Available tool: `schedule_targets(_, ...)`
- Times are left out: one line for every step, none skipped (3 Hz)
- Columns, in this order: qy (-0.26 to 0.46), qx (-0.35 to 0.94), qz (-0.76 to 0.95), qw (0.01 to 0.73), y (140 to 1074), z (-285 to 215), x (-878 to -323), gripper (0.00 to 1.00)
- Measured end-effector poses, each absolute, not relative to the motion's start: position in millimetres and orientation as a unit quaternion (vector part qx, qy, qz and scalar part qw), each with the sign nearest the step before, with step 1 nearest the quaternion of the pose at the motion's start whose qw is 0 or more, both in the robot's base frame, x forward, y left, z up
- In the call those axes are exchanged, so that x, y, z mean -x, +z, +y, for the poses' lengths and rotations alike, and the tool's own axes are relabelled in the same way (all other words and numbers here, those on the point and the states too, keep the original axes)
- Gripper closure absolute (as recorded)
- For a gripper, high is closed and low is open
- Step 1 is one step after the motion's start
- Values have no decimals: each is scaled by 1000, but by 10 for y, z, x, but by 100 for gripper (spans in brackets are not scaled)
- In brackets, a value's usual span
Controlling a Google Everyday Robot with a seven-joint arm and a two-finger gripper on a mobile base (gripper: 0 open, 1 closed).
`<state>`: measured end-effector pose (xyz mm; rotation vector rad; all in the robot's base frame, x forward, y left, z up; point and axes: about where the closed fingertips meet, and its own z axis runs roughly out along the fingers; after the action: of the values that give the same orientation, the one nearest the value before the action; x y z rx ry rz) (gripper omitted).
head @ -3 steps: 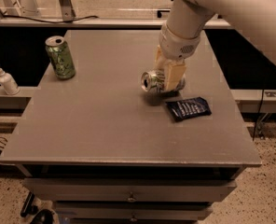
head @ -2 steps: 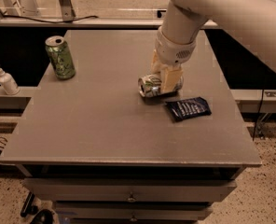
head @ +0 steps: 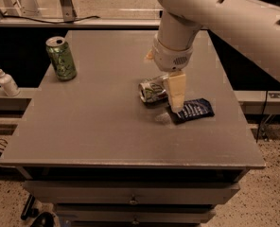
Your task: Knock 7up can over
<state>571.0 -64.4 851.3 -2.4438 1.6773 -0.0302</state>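
The 7up can (head: 153,90), silvery-white with green patches, lies on its side near the middle of the grey table (head: 97,131), its silver top facing left. My gripper (head: 176,105) hangs from the white arm directly against the can's right end, pointing down at the tabletop. It partly hides that end of the can, and nothing is lifted.
An all-green patterned can (head: 61,58) stands upright at the table's back left. A dark blue packet (head: 194,110) lies just right of the gripper. A white pump bottle (head: 6,81) stands on a ledge left of the table. Drawers are below the front edge.
The gripper has moved a little toward the table's front, alongside the lying can. The can has shifted slightly the same way and stays on its side.
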Motion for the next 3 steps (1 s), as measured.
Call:
schedule_targets(-11,821,564,87,8508,-651,-5709,0)
schedule_targets(-10,814,573,93,8552,-715,-5752,0)
schedule_targets(5,795,595,120,8748,-916,-5909,0)
